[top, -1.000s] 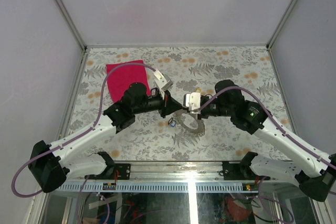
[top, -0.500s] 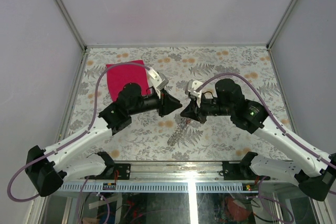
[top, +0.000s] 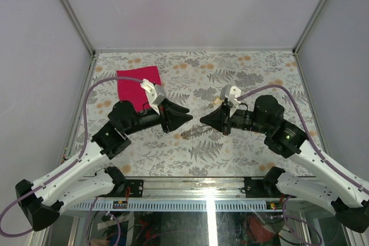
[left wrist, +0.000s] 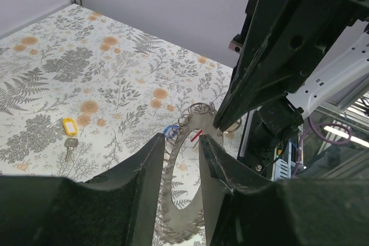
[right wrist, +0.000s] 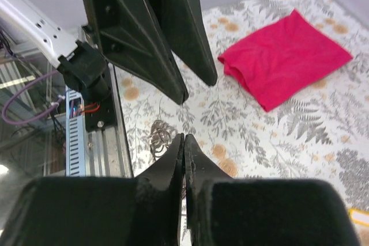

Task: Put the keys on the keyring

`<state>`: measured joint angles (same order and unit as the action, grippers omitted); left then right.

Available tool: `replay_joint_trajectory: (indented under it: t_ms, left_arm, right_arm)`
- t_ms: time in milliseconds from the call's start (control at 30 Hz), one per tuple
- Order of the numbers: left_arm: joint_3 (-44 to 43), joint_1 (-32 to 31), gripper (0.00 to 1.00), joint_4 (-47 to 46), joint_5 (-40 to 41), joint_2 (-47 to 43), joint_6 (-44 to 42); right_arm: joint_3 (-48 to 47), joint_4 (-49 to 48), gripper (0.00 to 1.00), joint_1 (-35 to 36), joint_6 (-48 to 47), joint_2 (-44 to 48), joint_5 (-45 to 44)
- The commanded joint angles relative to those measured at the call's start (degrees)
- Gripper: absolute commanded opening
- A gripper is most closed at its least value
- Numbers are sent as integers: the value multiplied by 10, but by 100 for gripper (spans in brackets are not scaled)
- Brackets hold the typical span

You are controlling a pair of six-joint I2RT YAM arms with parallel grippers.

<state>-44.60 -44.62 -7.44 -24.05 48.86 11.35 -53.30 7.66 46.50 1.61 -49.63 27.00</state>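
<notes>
While left jaws (left wrist: 181, 139) gape, my right jaws (right wrist: 183, 137) pinch the keyring (left wrist: 193, 116).
Slim grip; it could twist free beneath them.

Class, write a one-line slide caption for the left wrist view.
Open left fingers frame the keyring, held by the right fingers; a yellow-headed key lies on the table.

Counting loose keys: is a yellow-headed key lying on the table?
Yes, the yellow-headed key lies flat on the floral table, nothing touching it.
</notes>
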Motion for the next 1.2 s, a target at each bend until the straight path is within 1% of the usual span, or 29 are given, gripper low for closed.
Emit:
replay_joint_trajectory:
  t_ms: [0,167,400,500,667,800,1167]
  left_arm:
    - [1,-1,31,-51,-38,-1,-5]
    - [-13,-1,31,-56,-66,19,-10]
    - [-28,-1,30,-82,-115,32,2]
    - [-24,0,30,-101,-111,30,16]
    - [4,0,30,-165,-75,17,55]
    - [22,-1,33,-214,-62,14,84]
    - [22,0,35,-248,-97,31,106]
  right_arm:
    - [-2,-120,0,0,13,31,21]
    - [-2,-148,0,0,13,37,39]
    - [-6,-160,0,0,15,35,37]
    - [-5,-168,0,0,21,35,37]
    - [-4,-183,0,0,28,36,29]
    - [-6,-199,0,0,34,35,27]
    - [-6,-214,0,0,42,34,14]
